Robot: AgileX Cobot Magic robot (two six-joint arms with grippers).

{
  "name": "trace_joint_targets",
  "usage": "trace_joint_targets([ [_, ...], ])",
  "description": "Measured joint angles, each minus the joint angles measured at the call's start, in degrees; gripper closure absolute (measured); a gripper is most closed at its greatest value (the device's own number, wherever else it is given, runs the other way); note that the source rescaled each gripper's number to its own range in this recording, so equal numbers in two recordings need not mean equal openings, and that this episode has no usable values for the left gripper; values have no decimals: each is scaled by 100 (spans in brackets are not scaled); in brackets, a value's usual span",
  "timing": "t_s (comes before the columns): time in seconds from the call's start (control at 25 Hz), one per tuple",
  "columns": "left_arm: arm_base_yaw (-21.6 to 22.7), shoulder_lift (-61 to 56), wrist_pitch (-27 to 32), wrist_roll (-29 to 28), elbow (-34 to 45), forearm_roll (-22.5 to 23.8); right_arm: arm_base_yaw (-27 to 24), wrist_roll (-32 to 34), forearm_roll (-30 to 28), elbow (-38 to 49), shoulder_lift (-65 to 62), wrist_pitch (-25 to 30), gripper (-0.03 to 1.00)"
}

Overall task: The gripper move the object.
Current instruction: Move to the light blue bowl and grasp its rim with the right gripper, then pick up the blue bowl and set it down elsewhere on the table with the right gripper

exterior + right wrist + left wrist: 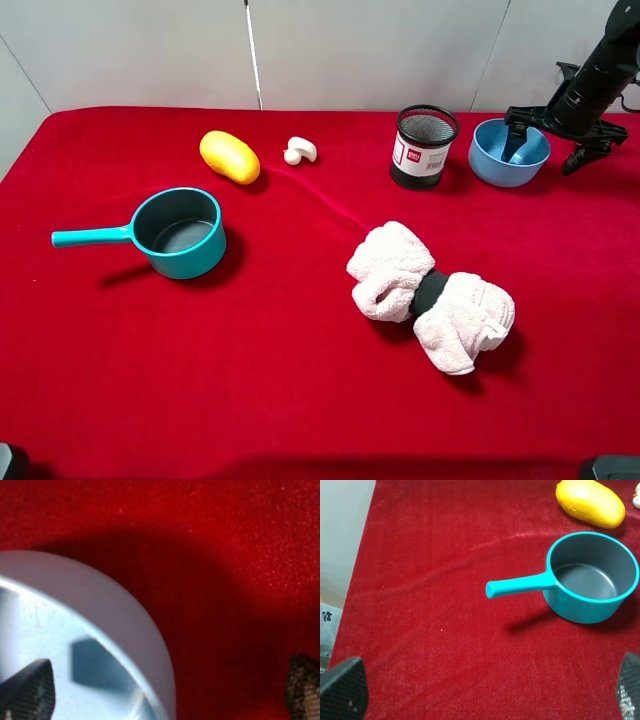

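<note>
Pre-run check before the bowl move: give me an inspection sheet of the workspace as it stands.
Surface: red cloth, lightly wrinkled.
Job's things: light-blue bowl, upright at the far right, beside the mesh cup.
Clutter: teal saucepan, yellow fruit, small white piece, white towel roll with a black band.
Grippers: right gripper, jaws open astride the bowl's rim, one inside and one outside; left gripper, open over bare cloth, holding nothing.
Cables: thin dark line down the back wall; cable or seam, cannot tell.
Surroundings: pale wall panels behind the table.
</note>
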Motion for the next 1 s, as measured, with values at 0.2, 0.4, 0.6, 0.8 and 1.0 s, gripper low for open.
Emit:
trace_joint_targets([
  [0.2,0,0,0,0,0,0,0,0,0,0,0,0,35],
  [0.4,0,0,0,0,0,0,0,0,0,0,0,0,69],
  [0.6,0,0,0,0,0,0,0,0,0,0,0,-5,91],
  [0.8,0,0,0,0,0,0,0,0,0,0,0,-11,97],
  [1.0,0,0,0,0,0,0,0,0,0,-7,-5,-5,97],
])
